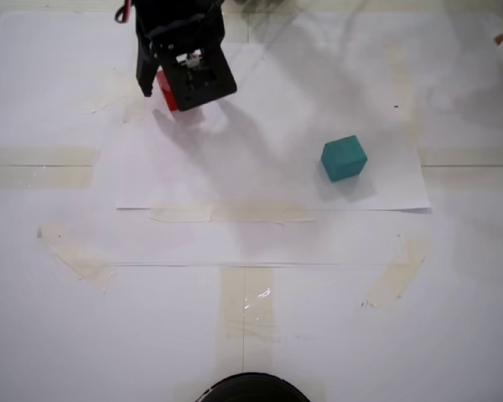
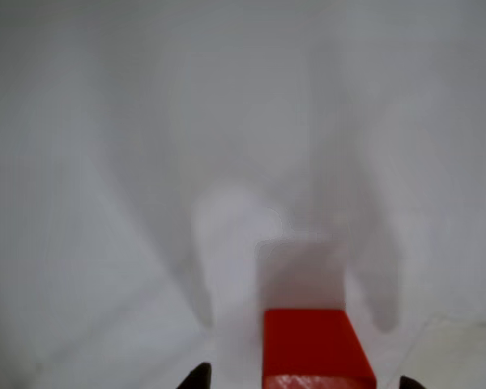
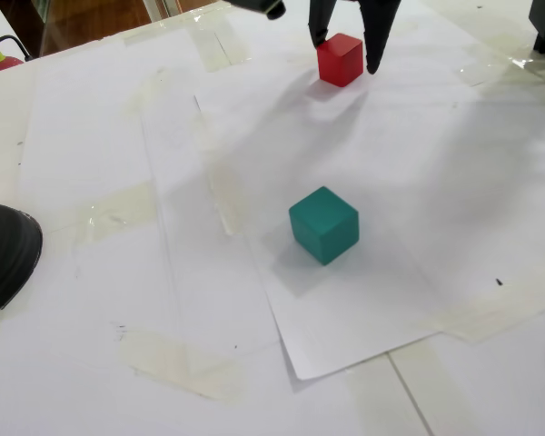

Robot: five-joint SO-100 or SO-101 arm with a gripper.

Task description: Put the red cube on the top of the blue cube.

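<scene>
the black two-finger gripper (image 3: 345, 65) is down at the small bright red matte cube (image 3: 340, 59), its dark fingers (image 3: 380, 36) spread and standing one on each side of the cube, and in this fixed view a sliver of white shows between the right finger and the cube's face, so it straddles rather than pinches. whether the left finger touches the cube cannot be told. in the wrist view the red cube (image 2: 316, 344) sits at the bottom edge, between two dark fingertips (image 2: 196, 378) that peek up at the corners, with clear gaps on either side of it. from the other fixed view the gripper (image 1: 172, 94) covers most of the red cube (image 1: 165, 92); only a red strip shows at its left side. the cube rests on the white paper-covered surface (image 3: 454, 182), near the far end of the top sheet. the small teal blue-green matte cube (image 3: 323, 224) stands alone on the same sheet, well apart from the red one, nothing on top of it; in the other fixed view it (image 1: 344, 158) lies to the right and lower down. strips of pale masking tape (image 1: 245, 301) hold the sheets down, and a black rounded object (image 3: 4, 254) pokes in at the left edge.
</scene>
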